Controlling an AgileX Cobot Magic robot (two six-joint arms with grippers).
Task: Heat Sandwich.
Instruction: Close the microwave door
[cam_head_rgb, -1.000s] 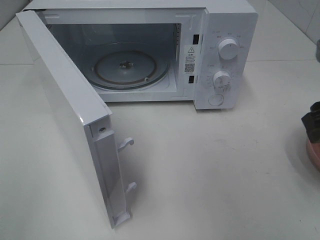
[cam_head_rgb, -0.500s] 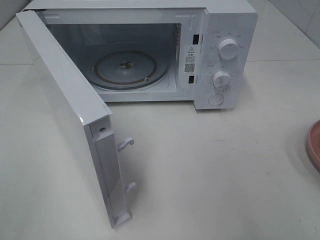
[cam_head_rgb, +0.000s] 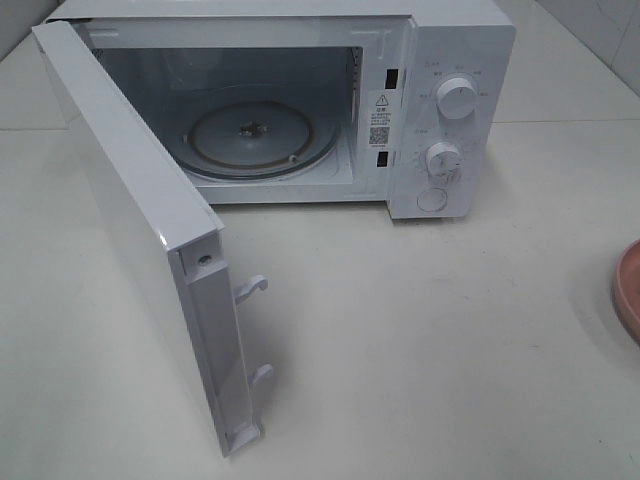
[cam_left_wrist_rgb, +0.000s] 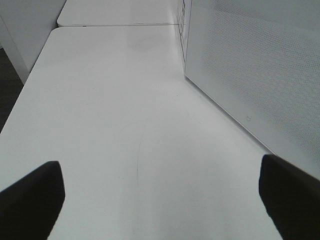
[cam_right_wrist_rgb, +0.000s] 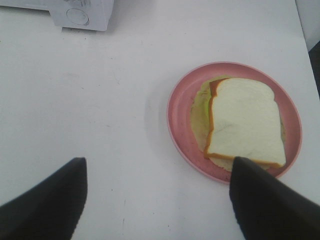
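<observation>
We see a big white table (cam_head_rgb: 450, 340) with a white microwave (cam_head_rgb: 455, 60) standing at the back of it. The microwave door (cam_head_rgb: 130, 230) is swung wide open toward the front, on the left side. Inside we can see the round glass turntable (cam_head_rgb: 250, 140), and nothing is on it. Two white knobs (cam_head_rgb: 456, 98) sit on the right front of the microwave, one above the other, with a round button below them. At the far right edge of the table a bit of the pink plate (cam_head_rgb: 630, 290) peeks in. In the right wrist view we see the whole pink plate (cam_right_wrist_rgb: 182, 107) lying on the table, well apart from the microwave. The sandwich (cam_right_wrist_rgb: 245, 122) lies flat on this plate, white bread on top, tan crust at the edge and some green under it. The right gripper (cam_right_wrist_rgb: 157, 200) is above the table just beside the plate, its jaws spread wide with nothing between them. One finger (cam_right_wrist_rgb: 265, 200) covers the near rim of the plate. The left gripper (cam_left_wrist_rgb: 162, 200) is also spread wide and holds nothing, over bare table next to the outside of the open door.
</observation>
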